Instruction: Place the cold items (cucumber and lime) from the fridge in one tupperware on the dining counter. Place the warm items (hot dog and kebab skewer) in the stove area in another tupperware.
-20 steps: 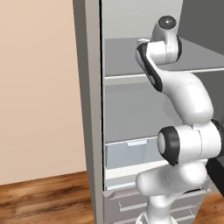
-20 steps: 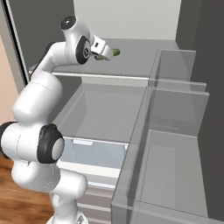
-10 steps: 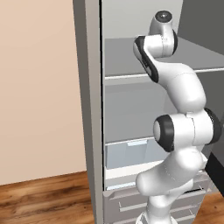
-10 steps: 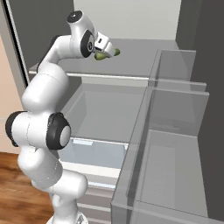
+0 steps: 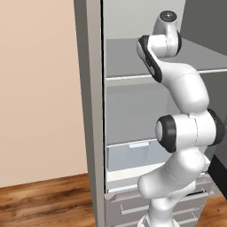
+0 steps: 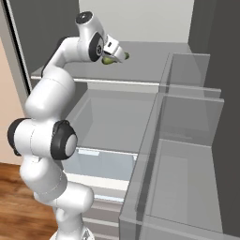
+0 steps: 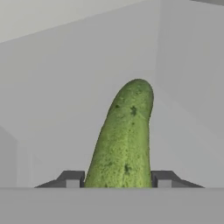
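Observation:
In the hand view a dark green cucumber (image 7: pixel 124 135) stands straight up between my two finger tips, and my gripper (image 7: pixel 118 179) is shut on its lower part. From the right base view my gripper (image 6: pixel 119 52) reaches over the upper shelf of the open fridge (image 6: pixel 140 75), with the cucumber (image 6: pixel 109 61) poking out on both sides of the fingers just above the shelf. The arm rises into the fridge (image 5: pixel 88 97) in the left base view and hides the hand. The lime, hot dog, kebab skewer, tupperware, dining counter and stove area are out of view.
Clear door bins (image 6: pixel 187 140) stand at the right of the fridge opening. A clear drawer (image 5: pixel 133 157) sits below the lower shelf, and grey drawers (image 5: pixel 128 204) lie under it. A beige wall (image 5: pixel 40 88) and wood floor (image 5: pixel 44 204) are to the left.
The gripper has closed on the cucumber, which was between open fingers before. The arm's upper joints have shifted slightly; the hand stays over the upper shelf.

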